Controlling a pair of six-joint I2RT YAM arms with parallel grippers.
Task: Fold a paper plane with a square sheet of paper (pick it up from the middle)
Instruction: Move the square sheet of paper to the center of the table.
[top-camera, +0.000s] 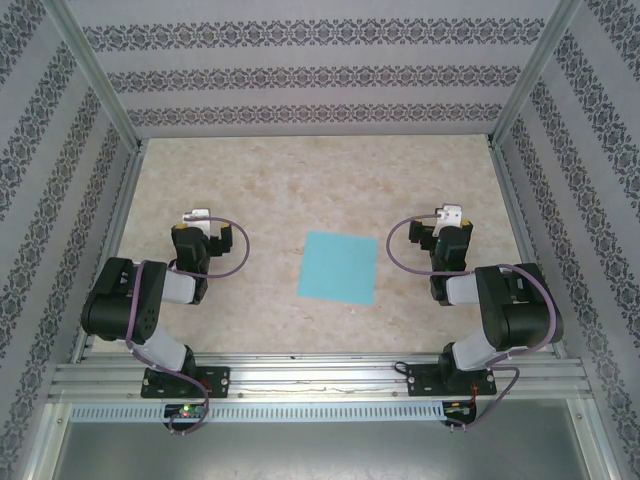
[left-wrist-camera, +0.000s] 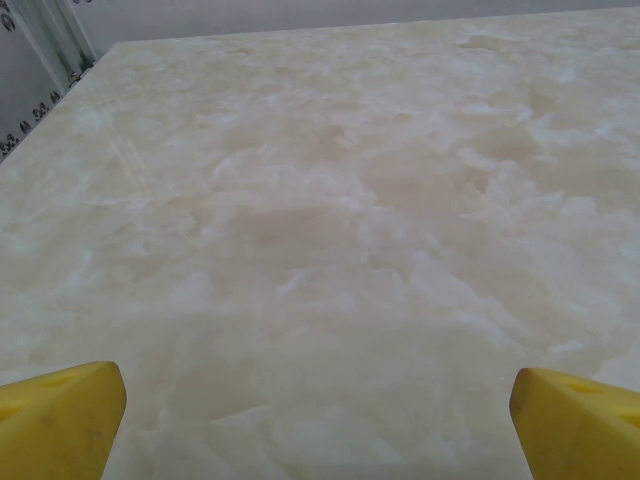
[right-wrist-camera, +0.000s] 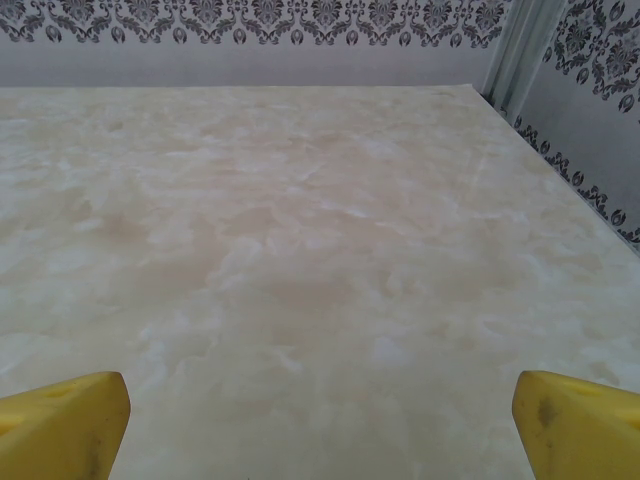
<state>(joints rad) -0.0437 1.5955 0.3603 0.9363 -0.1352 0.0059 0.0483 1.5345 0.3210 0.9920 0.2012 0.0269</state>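
Observation:
The square sheet of paper (top-camera: 339, 267) lies flat and unfolded on the marble-patterned table (top-camera: 300, 190), turquoise-blue, between the two arms. My left gripper (top-camera: 197, 215) sits to the paper's left, my right gripper (top-camera: 450, 213) to its right, both apart from it and pointing toward the far wall. In the left wrist view the yellow fingertips (left-wrist-camera: 60, 420) stand wide apart over bare table, so the left gripper (left-wrist-camera: 318, 425) is open. In the right wrist view the yellow fingertips (right-wrist-camera: 62, 425) are equally spread and the right gripper (right-wrist-camera: 320, 425) is open with nothing between them.
Patterned walls (top-camera: 320, 70) close the table on three sides, with aluminium posts (top-camera: 95, 80) at the far corners. A metal rail (top-camera: 320, 375) carrying both arm bases runs along the near edge.

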